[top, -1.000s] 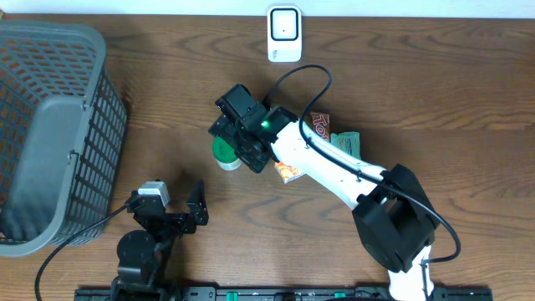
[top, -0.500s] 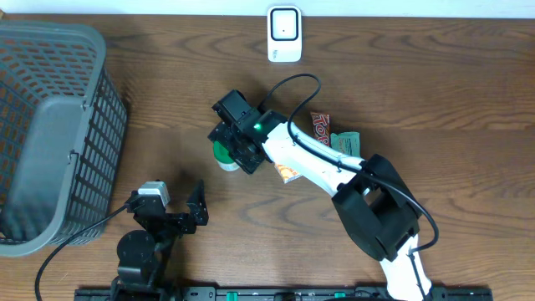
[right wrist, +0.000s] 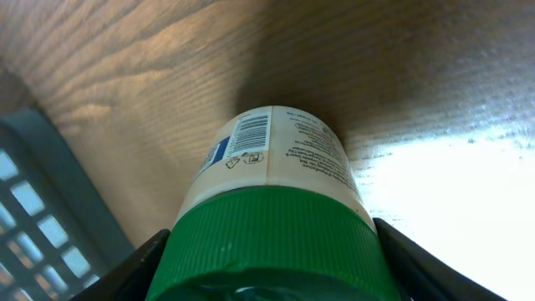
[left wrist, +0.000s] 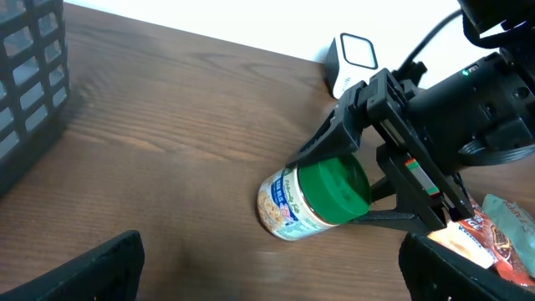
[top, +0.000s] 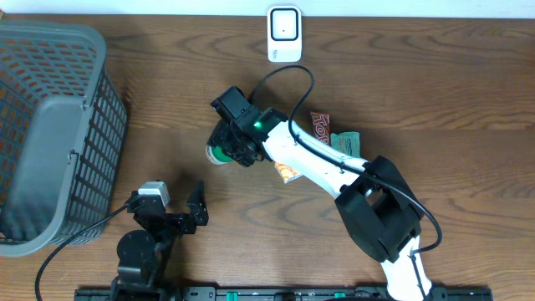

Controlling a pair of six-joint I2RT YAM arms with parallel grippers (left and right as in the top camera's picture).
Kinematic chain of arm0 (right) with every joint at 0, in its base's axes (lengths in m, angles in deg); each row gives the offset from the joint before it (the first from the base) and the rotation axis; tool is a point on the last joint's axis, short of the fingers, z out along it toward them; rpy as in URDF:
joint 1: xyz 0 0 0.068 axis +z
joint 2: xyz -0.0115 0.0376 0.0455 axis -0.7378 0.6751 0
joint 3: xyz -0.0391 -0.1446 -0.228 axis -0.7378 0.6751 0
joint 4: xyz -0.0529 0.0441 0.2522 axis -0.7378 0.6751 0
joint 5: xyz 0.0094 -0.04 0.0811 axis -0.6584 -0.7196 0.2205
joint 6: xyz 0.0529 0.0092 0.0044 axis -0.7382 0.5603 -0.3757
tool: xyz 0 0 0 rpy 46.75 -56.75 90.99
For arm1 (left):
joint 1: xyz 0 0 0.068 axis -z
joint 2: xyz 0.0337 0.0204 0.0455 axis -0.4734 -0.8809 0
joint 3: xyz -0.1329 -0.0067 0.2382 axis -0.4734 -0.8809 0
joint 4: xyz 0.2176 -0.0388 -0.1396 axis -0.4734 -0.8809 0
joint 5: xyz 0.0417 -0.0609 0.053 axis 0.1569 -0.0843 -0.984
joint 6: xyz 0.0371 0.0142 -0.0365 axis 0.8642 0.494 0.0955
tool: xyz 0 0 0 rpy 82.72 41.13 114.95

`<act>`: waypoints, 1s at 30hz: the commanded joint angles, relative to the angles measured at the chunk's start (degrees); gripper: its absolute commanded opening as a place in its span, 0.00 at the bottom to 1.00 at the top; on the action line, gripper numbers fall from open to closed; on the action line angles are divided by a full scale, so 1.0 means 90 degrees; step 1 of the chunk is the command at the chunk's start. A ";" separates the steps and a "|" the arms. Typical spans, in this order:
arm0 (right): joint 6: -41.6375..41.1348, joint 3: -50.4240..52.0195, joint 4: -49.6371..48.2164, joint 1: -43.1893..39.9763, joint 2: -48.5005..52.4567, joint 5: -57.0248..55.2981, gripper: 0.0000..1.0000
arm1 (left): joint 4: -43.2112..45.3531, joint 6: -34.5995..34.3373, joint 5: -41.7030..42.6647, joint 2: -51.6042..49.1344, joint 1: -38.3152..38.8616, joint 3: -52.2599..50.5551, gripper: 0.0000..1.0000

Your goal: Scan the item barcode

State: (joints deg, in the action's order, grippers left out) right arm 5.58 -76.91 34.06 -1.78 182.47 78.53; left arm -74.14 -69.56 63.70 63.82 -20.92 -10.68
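The item is a small jar (top: 216, 154) with a green ribbed lid and a white printed label. It is tipped over to the right on the wood table, left of centre. My right gripper (top: 227, 152) is shut on its lid, one finger pressed to each side. In the right wrist view the jar (right wrist: 272, 167) fills the frame between the right gripper (right wrist: 272, 259) fingers, with the barcode (right wrist: 249, 134) facing up on the label. The left wrist view shows the same jar (left wrist: 313, 196) slanted, lid toward the camera. My left gripper (top: 174, 203) rests open near the front edge, holding nothing.
A white scanner (top: 284, 33) stands at the table's back edge, centre. A grey mesh basket (top: 50, 134) fills the left side. Snack packets (top: 320, 125) and a green pack (top: 345, 142) lie under the right arm, to the right of the jar.
The right gripper's fingers have closed in on the jar's lid. The jar, upright a second ago, has tipped toward the right. The left arm has not moved.
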 commanded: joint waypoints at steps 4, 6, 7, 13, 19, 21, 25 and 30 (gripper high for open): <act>0.2093 0.0029 0.0189 -0.0214 0.0097 0.0102 0.61 | -0.0214 -0.0061 0.0085 0.0044 -0.0017 -0.0080 0.98; 0.2618 0.0029 0.0372 -0.0357 0.0083 0.0143 0.61 | -0.0214 -0.0061 0.0085 0.0044 -0.0017 -0.0080 0.98; 0.2805 0.0029 0.0466 -0.0418 0.0068 0.0143 0.60 | -0.0214 -0.0061 0.0085 0.0044 -0.0017 -0.0080 0.98; 0.4243 -0.0126 0.1090 -0.0918 -0.0063 0.0126 0.60 | -0.0214 -0.0061 0.0085 0.0044 -0.0015 -0.0080 0.98; 0.5906 -0.0692 0.2069 -0.1460 -0.0316 -0.0044 0.63 | -0.0214 -0.0061 0.0085 0.0044 -0.0017 -0.0080 0.98; 0.6385 -0.0831 0.2356 -0.1545 -0.0318 -0.0398 0.64 | -0.0214 -0.0061 0.0085 0.0044 -0.0017 -0.0080 0.98; 0.7028 -0.0833 0.2611 -0.1542 -0.0316 -0.1168 0.65 | -0.0214 -0.0061 0.0085 0.0044 -0.0017 -0.0080 0.98; 0.7327 -0.0833 0.2681 -0.1452 -0.0318 -0.2159 0.89 | -0.0214 -0.0061 0.0085 0.0044 -0.0017 -0.0080 0.98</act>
State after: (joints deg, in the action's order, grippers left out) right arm 66.21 -83.05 58.15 -15.68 181.57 67.55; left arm -74.18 -69.56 63.70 63.82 -20.92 -10.66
